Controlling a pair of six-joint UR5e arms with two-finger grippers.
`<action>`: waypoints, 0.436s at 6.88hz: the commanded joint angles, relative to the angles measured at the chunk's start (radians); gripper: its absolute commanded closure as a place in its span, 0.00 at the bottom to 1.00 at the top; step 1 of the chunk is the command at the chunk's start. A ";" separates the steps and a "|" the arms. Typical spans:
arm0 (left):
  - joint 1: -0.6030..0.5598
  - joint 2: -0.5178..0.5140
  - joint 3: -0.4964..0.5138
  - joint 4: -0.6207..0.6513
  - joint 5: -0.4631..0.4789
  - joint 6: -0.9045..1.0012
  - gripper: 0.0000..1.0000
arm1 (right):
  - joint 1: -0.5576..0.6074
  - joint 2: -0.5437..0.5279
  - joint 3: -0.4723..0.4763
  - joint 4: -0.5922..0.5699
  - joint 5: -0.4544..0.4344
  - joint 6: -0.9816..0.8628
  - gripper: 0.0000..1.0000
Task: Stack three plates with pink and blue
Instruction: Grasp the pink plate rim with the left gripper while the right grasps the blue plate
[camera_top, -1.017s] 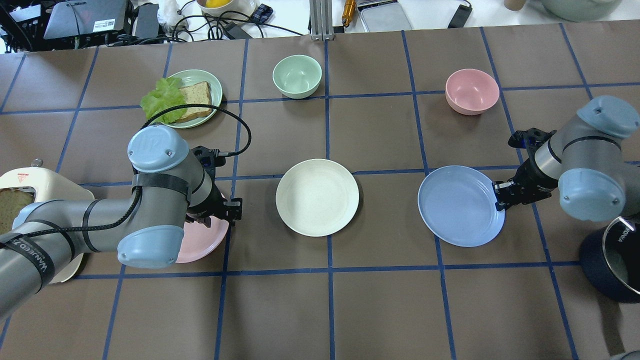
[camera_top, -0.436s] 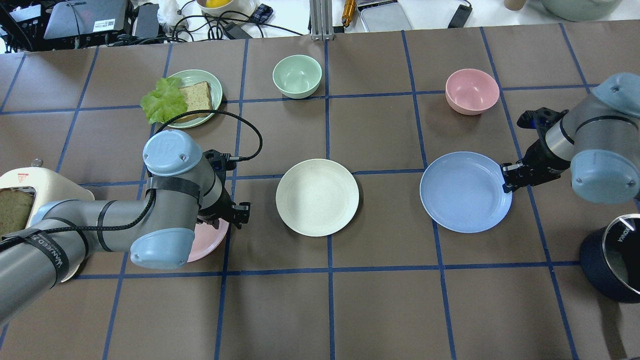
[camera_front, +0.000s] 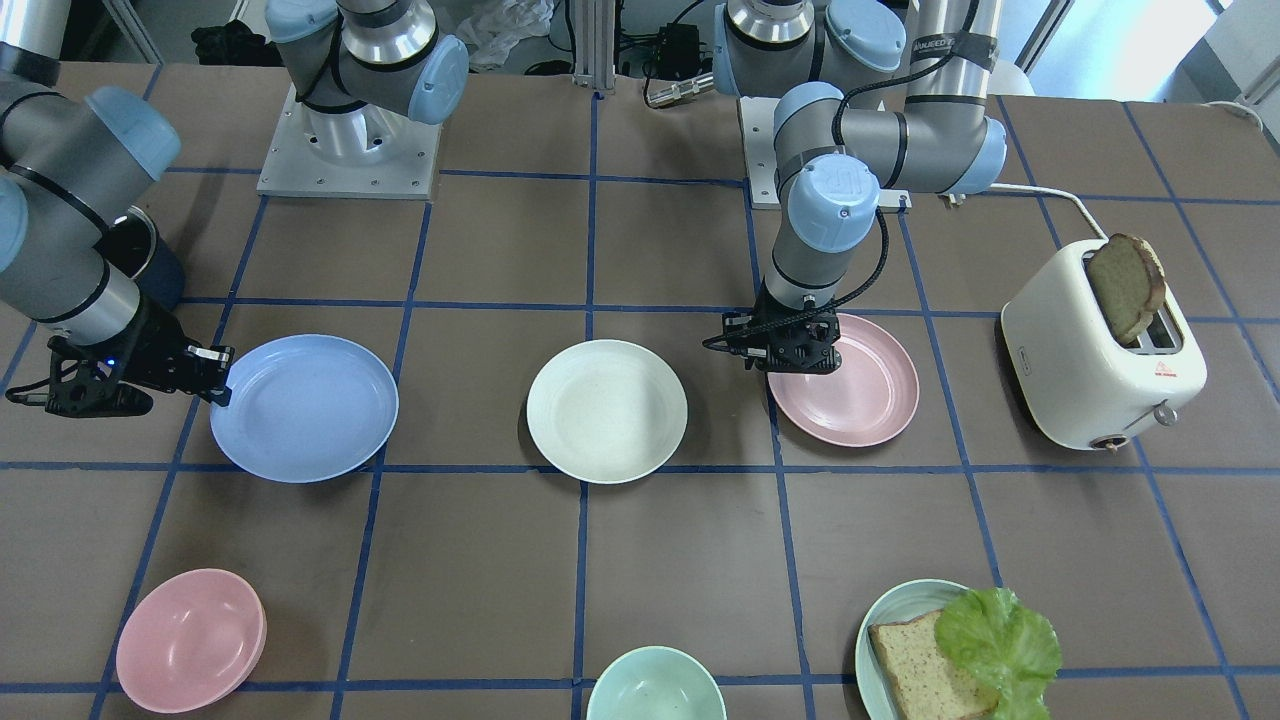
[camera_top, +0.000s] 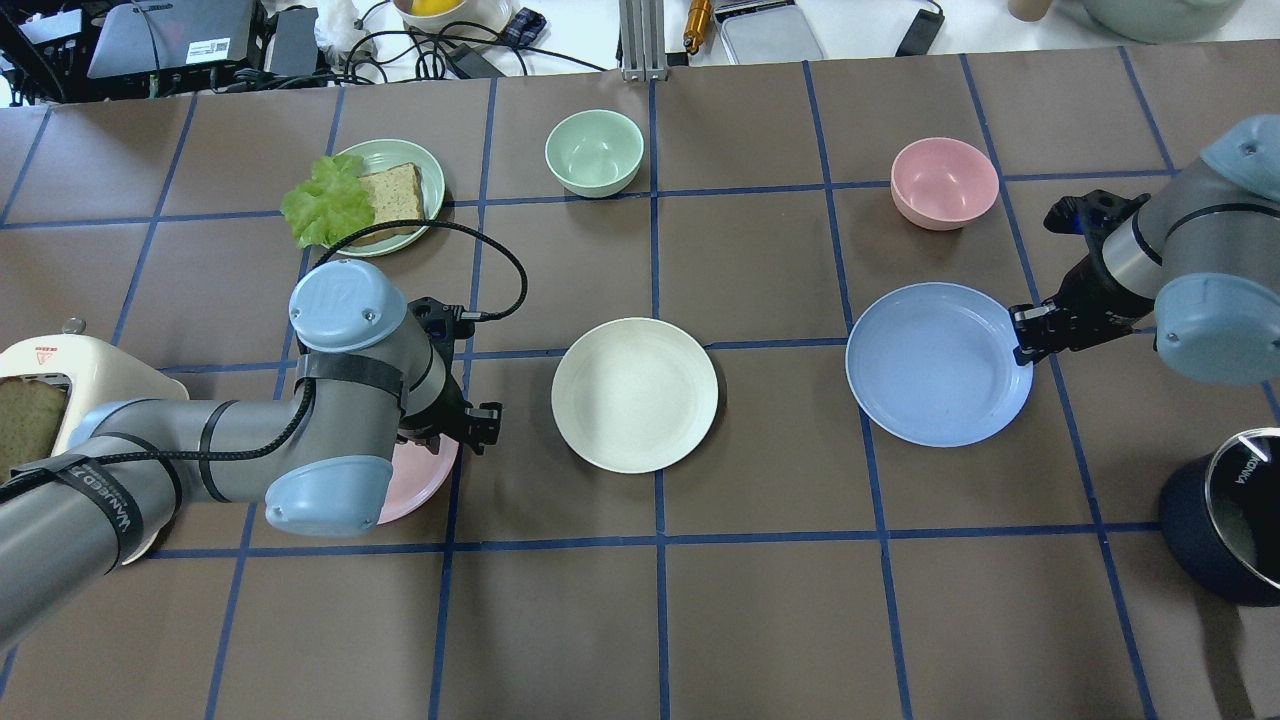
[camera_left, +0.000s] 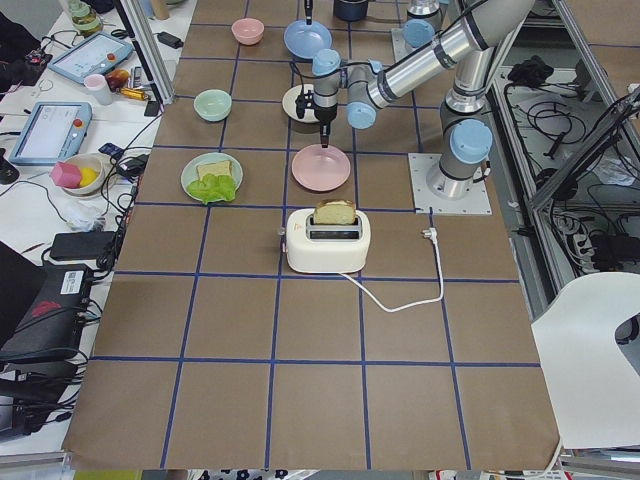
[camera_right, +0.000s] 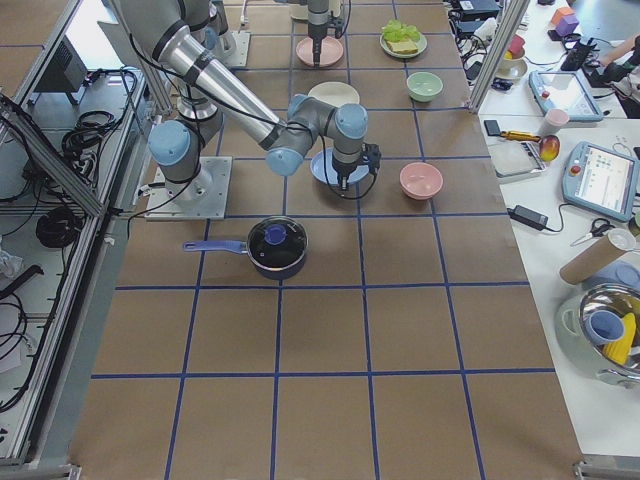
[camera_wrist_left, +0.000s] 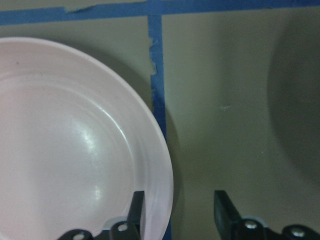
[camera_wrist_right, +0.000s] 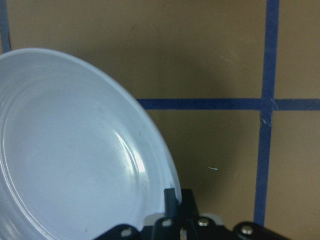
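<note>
The cream-white plate (camera_top: 634, 395) lies flat at the table's middle. My right gripper (camera_top: 1025, 335) is shut on the rim of the light blue plate (camera_top: 938, 363), to the right of the cream plate. The wrist view shows the pinched rim (camera_wrist_right: 150, 165). My left gripper (camera_top: 470, 425) is open at the right edge of the pale pink plate (camera_top: 415, 480), which my arm partly hides. In the left wrist view one finger (camera_wrist_left: 137, 207) stands inside the rim of the pink plate (camera_wrist_left: 65, 150) and the other outside it. The pink plate rests on the table (camera_front: 850, 385).
A pink bowl (camera_top: 944, 182) and a mint bowl (camera_top: 594, 152) stand at the far side. A mint plate with bread and lettuce (camera_top: 370, 195) is far left. A toaster (camera_front: 1100, 350) stands to the left of the pink plate. A dark pot (camera_top: 1225, 530) is near right.
My right gripper has carried the blue plate toward the table's far side, and the gripped rim has risen. My left gripper has come down a little at the pink plate's rim.
</note>
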 joint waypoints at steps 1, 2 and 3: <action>0.001 -0.020 -0.006 0.032 0.000 0.009 0.51 | 0.000 0.000 -0.004 0.001 0.004 0.002 1.00; 0.001 -0.028 0.000 0.040 0.003 0.009 0.58 | 0.000 0.000 -0.013 0.001 0.004 0.000 1.00; 0.001 -0.033 -0.001 0.041 0.003 0.009 0.59 | -0.001 0.000 -0.017 0.002 0.003 0.002 1.00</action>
